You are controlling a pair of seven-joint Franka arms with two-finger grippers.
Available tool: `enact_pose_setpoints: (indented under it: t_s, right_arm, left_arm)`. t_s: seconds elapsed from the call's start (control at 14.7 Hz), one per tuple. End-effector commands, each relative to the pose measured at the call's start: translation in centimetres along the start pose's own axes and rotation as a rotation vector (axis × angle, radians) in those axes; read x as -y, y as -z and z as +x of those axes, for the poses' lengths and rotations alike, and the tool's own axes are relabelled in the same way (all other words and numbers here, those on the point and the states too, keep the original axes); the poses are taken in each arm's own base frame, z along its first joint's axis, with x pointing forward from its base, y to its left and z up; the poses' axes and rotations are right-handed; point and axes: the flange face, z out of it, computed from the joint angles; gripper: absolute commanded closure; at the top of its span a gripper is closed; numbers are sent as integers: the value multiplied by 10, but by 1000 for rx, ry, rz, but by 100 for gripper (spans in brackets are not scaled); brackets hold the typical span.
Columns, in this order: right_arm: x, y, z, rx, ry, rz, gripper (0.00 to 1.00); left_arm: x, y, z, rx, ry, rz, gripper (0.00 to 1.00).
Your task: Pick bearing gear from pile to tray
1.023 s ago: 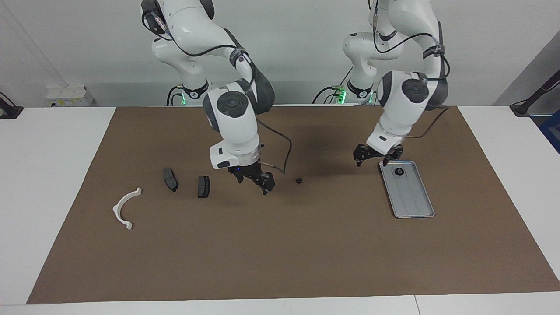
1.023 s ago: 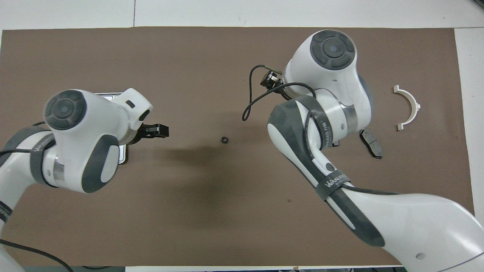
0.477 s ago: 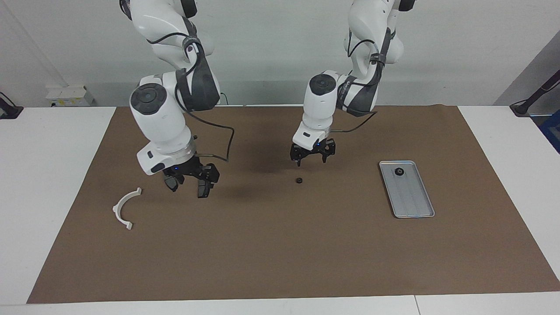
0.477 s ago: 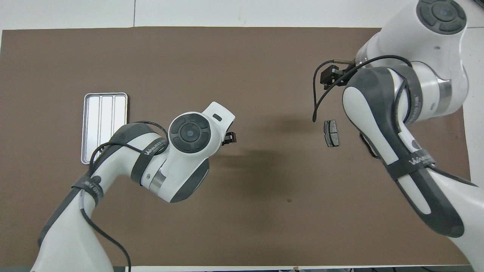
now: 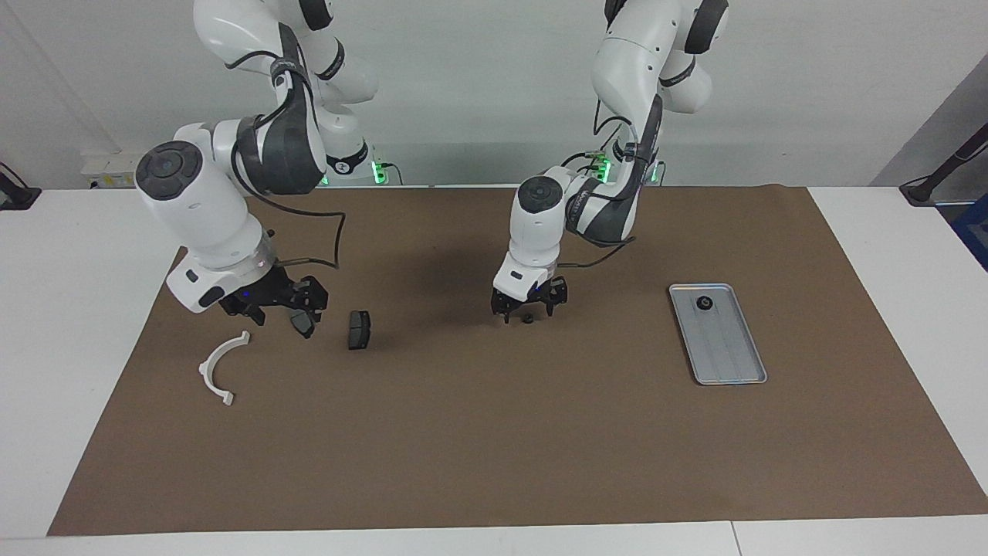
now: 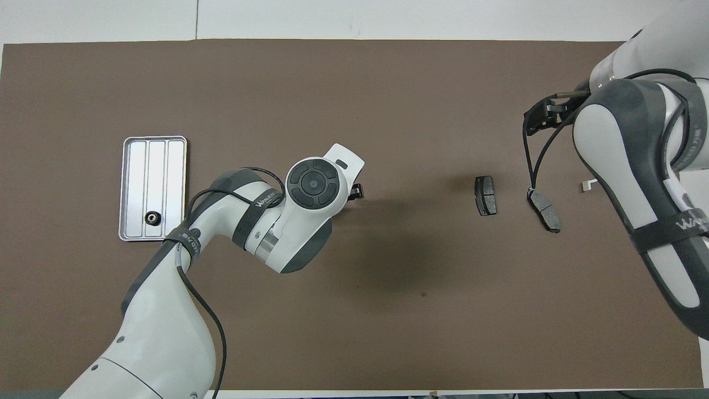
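tray (image 5: 729, 359): silver-grey, ridged | mat (image 5: 494, 448): brown | arc (image 5: 218, 364): white | pads (image 5: 359, 330): dark grey

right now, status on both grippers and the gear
Left gripper open, straddling the small black gear on the mat. Right gripper open, near the brake pads. One gear already in tray. Nothing in the way.

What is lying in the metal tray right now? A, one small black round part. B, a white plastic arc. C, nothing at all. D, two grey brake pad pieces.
A: one small black round part sits in the tray, at its end nearer to the robots; the white arc and both brake pad pieces lie on the mat.
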Motion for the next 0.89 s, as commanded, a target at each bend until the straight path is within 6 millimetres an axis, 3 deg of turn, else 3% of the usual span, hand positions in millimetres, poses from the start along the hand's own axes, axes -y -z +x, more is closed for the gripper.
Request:
enact_pose_setpoints:
  t_s: [0.0,0.41,0.48,0.55,0.61,0.75,0.82]
  right_arm:
    - [-6,31,-35,-20,9,1,0]
    - [-8,108,-97,-69,4,-9,0]
    - [-8,116,-104,-63,1,-10,0]
    - [-8,126,-115,-49,2,-11,0]
    - [-7,133,-125,-29,1,-12,0]
    - [-6,133,-131,9,2,-13,0]
    - [-7,133,-131,15,0,-13,0]
  left_arm:
    - [2,-5,1,-26,1,2,2]
    - [11,-21,-13,-7,-7,17,6]
    - [11,-20,-13,-9,-8,15,12]
    - [12,-20,-12,-9,-6,15,23]
    - [12,-20,-12,-9,-6,15,45]
    - [12,-18,-10,-12,-3,11,100]
    - [15,-16,-5,-12,6,10,100]
